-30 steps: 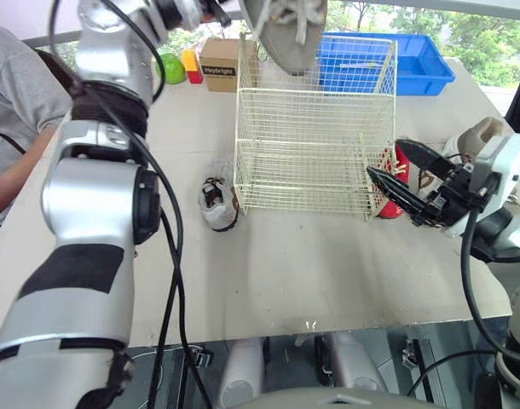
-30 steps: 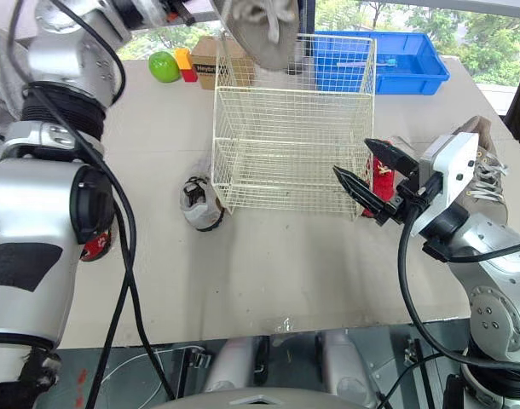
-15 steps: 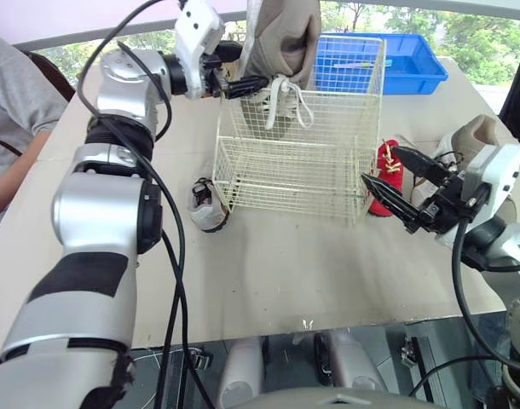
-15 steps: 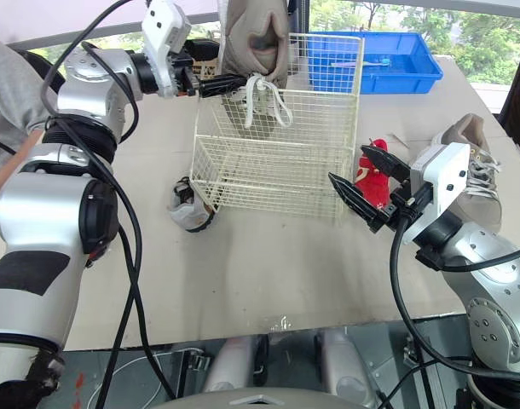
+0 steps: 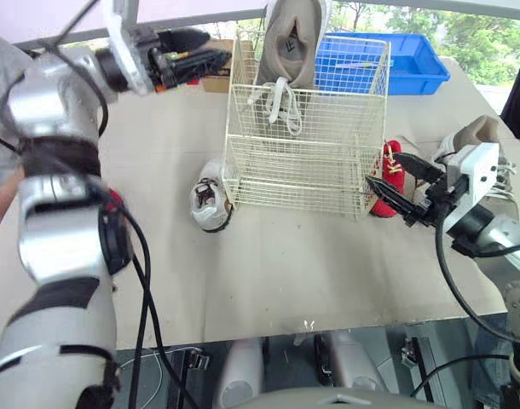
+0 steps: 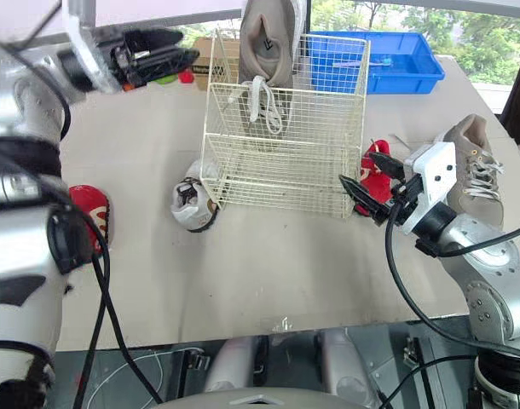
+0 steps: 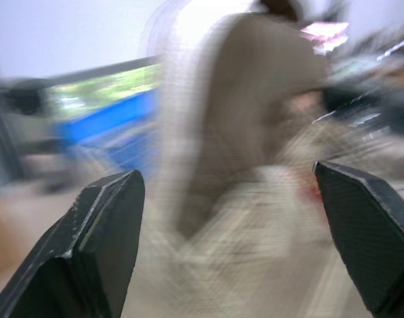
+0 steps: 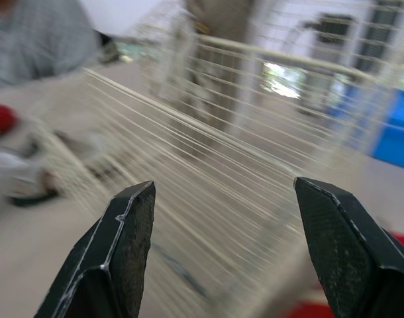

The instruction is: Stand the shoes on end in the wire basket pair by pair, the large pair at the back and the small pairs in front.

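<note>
Far-left in wire basket (image 5: 303, 175): large shoe (image 5: 292, 43) on end. Left gripper (image 5: 216, 49) spread, empty. Right gripper (image 5: 383, 169) spread beside red shoe (image 5: 384, 198); likely risk: nudging the basket topples that shoe.

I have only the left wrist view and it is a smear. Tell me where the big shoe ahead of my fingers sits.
Observer: The large grey shoe stands on end at the back of the wire basket, its laces hanging down.
Operator: Place my left arm against it.
Observer: The left gripper is open, to the left of the basket's top rim and apart from the shoe.
Operator: Find me its mate.
Observer: The other large grey shoe lies on the table to the right of the basket, outside it.
</note>
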`<act>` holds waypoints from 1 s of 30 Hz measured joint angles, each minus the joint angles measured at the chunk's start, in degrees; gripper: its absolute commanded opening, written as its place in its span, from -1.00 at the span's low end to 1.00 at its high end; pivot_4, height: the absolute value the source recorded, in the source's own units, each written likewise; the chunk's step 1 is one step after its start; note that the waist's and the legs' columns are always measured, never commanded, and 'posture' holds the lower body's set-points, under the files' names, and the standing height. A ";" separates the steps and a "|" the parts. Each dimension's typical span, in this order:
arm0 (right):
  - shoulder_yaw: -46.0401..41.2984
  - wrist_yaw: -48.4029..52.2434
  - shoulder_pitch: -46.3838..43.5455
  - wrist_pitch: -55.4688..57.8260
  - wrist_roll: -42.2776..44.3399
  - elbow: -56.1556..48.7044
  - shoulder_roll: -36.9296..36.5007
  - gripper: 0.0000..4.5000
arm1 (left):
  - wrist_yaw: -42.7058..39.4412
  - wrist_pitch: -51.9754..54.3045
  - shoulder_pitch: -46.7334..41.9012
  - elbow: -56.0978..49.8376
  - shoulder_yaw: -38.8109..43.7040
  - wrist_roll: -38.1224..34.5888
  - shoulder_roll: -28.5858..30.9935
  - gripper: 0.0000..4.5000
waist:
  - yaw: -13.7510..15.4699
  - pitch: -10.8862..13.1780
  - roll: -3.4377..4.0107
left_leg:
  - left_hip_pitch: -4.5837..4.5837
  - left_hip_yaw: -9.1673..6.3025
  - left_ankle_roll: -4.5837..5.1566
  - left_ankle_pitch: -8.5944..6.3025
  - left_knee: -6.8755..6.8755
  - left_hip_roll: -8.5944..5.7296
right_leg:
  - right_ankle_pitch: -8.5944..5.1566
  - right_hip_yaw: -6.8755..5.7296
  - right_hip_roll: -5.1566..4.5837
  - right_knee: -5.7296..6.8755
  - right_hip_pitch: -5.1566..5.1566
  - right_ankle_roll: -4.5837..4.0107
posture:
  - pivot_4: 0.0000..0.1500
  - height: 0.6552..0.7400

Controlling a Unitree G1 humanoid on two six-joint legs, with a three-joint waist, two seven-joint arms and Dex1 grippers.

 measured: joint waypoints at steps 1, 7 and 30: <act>-1.14 -1.35 -0.38 3.45 -0.06 0.78 -2.74 0.40 | 3.51 7.13 8.27 -13.06 2.32 -6.64 -2.15 0.95 | -0.04 -0.02 0.03 | 0.01 -0.03 -0.04 0.02 -0.02 0.01 | 0.00 0.00 -0.11 -0.01 0.00 0.01 | 1.00 1.00; -9.25 -2.67 -1.16 11.64 -0.08 12.44 -10.78 0.40 | 21.71 20.73 29.58 -44.72 2.08 -22.22 -13.08 0.95 | 1.06 -0.03 -0.05 | 0.13 0.10 0.03 -0.01 0.07 -0.36 | -0.02 -0.10 -0.16 -0.01 0.21 0.07 | 1.00 1.00; 27.90 18.81 -46.48 -5.43 -34.09 93.84 -20.37 0.16 | 27.69 6.07 42.01 -57.25 -11.94 -19.04 -15.40 1.00 | -0.24 -0.09 0.12 | 1.04 0.45 0.09 -0.06 -0.04 -0.36 | -0.04 0.41 0.07 -0.30 1.00 0.04 | 1.00 1.00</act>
